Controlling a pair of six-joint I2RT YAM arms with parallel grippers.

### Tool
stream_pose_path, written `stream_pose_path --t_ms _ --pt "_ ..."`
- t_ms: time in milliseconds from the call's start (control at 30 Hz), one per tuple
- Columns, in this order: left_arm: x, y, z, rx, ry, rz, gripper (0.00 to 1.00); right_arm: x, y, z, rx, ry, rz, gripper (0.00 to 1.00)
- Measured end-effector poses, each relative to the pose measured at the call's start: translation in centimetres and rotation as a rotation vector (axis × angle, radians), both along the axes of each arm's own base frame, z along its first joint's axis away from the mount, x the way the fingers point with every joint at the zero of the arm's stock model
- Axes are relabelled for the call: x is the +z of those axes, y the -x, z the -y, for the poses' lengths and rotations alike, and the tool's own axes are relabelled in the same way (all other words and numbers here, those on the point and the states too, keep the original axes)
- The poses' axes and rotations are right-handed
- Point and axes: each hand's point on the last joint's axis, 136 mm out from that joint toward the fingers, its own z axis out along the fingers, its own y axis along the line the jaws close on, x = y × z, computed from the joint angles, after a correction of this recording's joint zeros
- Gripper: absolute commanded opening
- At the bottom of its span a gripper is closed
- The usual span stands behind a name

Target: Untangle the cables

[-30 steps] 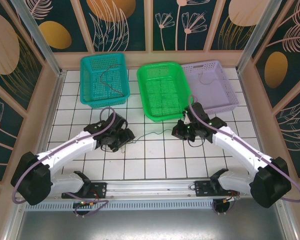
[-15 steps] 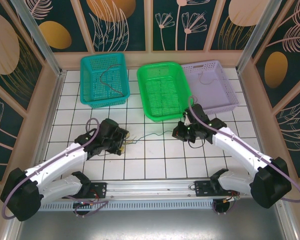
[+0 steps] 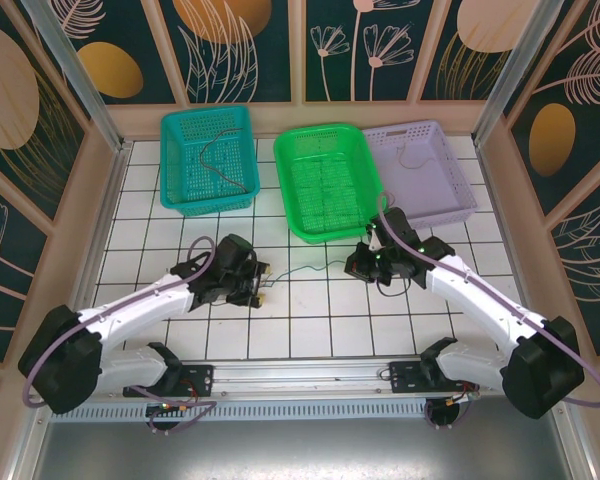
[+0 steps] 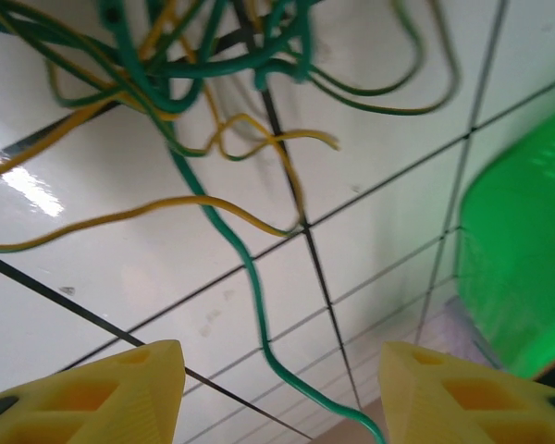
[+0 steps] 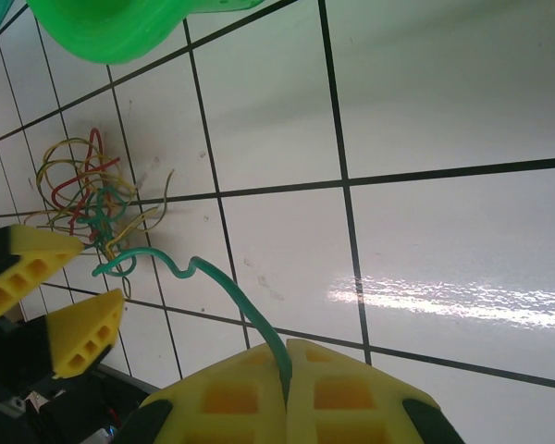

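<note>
Cables (image 3: 266, 282) in a loose green, yellow and red tangle lie on white tiled worktop (image 3: 310, 320), just at the tip of left end effector (image 3: 254, 287). Right end effector (image 5: 287, 370): yellow fingers (image 5: 351, 393) pressed together, clamped on green cable (image 5: 229, 294), which snakes from the pinch across the tiles to the tangle (image 5: 88, 199). Left end effector (image 4: 282, 379): fingers (image 4: 102, 388) apart, nothing gripped, green strand (image 4: 250, 277) running on the tiles between them, knot (image 4: 166, 74) just ahead at frame top, partly cut off. From above, green cable (image 3: 310, 270) is a faint line between the two end effectors, right end effector (image 3: 358, 262) near the green basket's front corner. Containers along the far side: teal basket (image 3: 170, 160) holds a dark cable (image 3: 220, 152); green basket (image 3: 280, 160) in the middle, contents hard to make out through the mesh; lavender basket (image 3: 462, 175) touching it on the right, with a thin cable (image 3: 412, 150) near its back. Individual strands in the tangle too fine to separate from above. Left wrist view blurred at the knot.
</note>
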Motion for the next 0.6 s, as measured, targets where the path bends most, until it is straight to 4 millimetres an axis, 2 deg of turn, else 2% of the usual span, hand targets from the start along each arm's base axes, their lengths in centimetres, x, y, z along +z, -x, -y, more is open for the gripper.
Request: stream_pose_path --t_ms 133,267,367,433,600 --pt "-1.4 -0.2 0.0 0.024 -0.011 -0.015 0.51 0.1 0.0 0.0 -0.001 -0.002 0.004 0.00" --pt "-4.5 -0.3 -0.5 0.062 -0.043 -0.039 0.24 0.3 0.0 0.1 -0.003 -0.003 0.011 0.00" --pt "-6.3 0.0 -1.0 0.070 -0.087 -0.073 0.16 0.8 -0.4 0.5 -0.019 0.009 0.037 0.00" --pt "-6.1 -0.3 -1.3 0.080 -0.095 -0.047 0.15 2.0 -1.0 0.9 -0.041 0.024 0.077 0.00" --pt "-5.5 -1.5 -3.9 0.160 -0.107 0.019 0.15 8.9 -3.6 3.2 -0.120 0.051 0.297 0.00"
